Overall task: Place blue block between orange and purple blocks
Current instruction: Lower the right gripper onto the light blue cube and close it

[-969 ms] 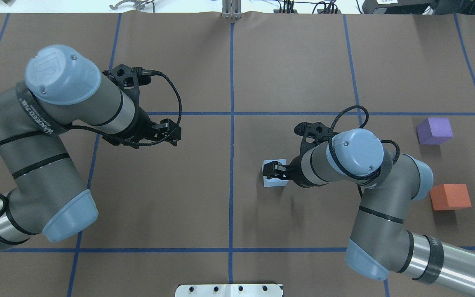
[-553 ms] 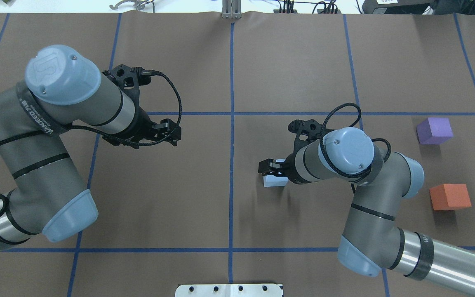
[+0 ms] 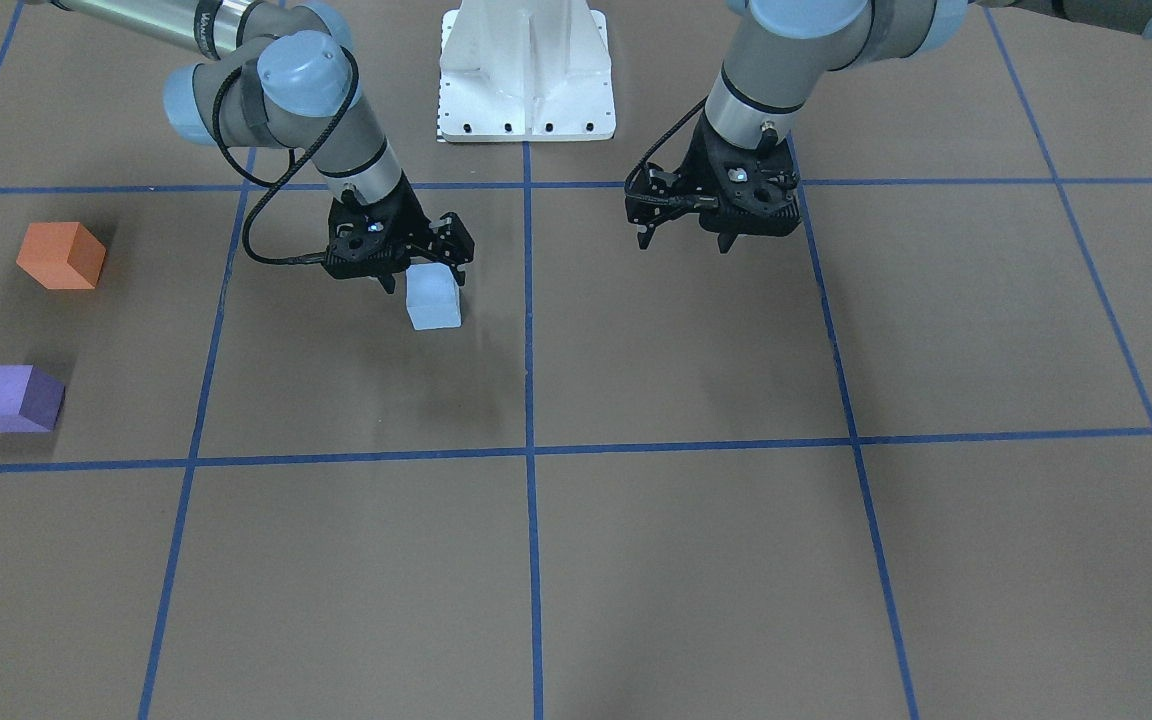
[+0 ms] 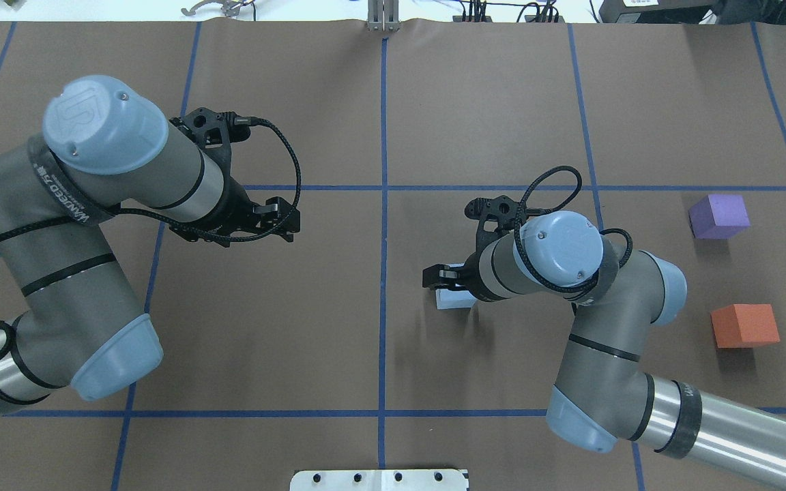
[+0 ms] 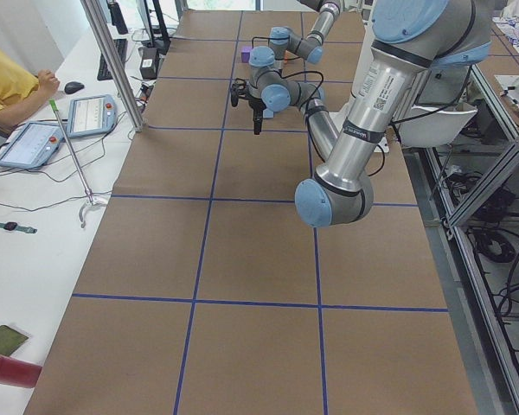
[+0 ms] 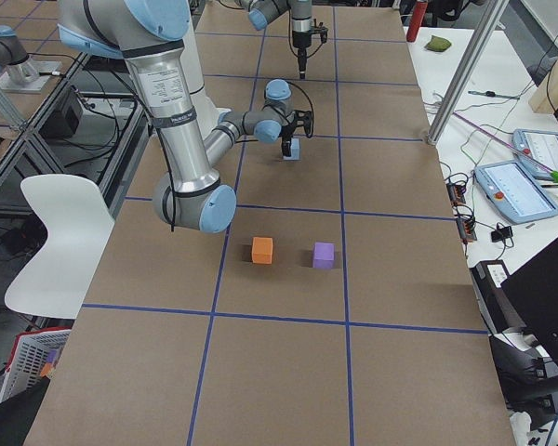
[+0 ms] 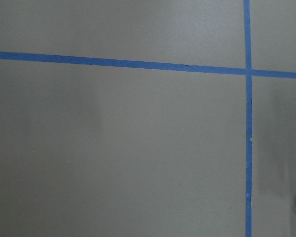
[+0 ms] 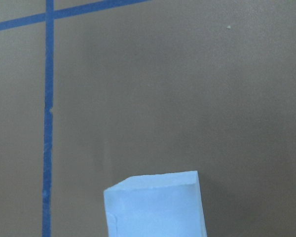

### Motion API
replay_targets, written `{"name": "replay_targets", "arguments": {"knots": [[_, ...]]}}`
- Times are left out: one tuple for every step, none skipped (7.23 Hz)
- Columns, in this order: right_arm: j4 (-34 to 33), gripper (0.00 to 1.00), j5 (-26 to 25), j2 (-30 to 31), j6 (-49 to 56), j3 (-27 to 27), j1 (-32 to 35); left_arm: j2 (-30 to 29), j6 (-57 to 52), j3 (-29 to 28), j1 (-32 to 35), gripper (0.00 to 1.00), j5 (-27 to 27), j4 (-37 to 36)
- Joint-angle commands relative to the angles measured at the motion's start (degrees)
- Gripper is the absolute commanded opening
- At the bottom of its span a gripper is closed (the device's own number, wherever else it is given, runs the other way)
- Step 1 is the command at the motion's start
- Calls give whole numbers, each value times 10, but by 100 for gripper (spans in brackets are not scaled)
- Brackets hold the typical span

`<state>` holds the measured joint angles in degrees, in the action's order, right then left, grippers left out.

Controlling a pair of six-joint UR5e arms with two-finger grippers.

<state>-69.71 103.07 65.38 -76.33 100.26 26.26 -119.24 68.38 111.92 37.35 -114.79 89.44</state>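
The light blue block [image 4: 451,299] lies on the brown table right of the centre line; it also shows in the front view [image 3: 433,298] and low in the right wrist view [image 8: 155,205]. My right gripper [image 4: 439,278] hovers just over it, jaws open, holding nothing [image 3: 424,272]. The orange block [image 4: 744,325] and the purple block [image 4: 719,216] sit apart at the far right, with a gap between them. My left gripper [image 4: 282,219] hangs open and empty over the left half [image 3: 686,238].
Blue tape lines [image 4: 383,204] divide the table into squares. The white robot base plate [image 3: 526,70] stands at the robot's edge. An operator's desk with tablets [image 5: 43,130] runs along the far side.
My right arm has swung to the left and its gripper has shifted slightly left over the blue block. The block has stayed in place. The left arm has not moved.
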Motion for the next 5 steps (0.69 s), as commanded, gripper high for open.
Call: {"name": "replay_targets", "arguments": {"knots": [[1,100,-4,-12,24,-20,-1,1,0,-2,0,100,0,0],[1,100,-4,-15,28,-23,-1,1,0,-3,0,100,0,0],[3,100,-7,-15,29,-29,-1,1,-1,-3,0,100,0,0],[3,88,-10,-17,28,-31,-2,1,0,-4,0,100,0,0],[3,38,-17,-17,28,-31,-6,1,0,-4,-1,100,0,0]]}}
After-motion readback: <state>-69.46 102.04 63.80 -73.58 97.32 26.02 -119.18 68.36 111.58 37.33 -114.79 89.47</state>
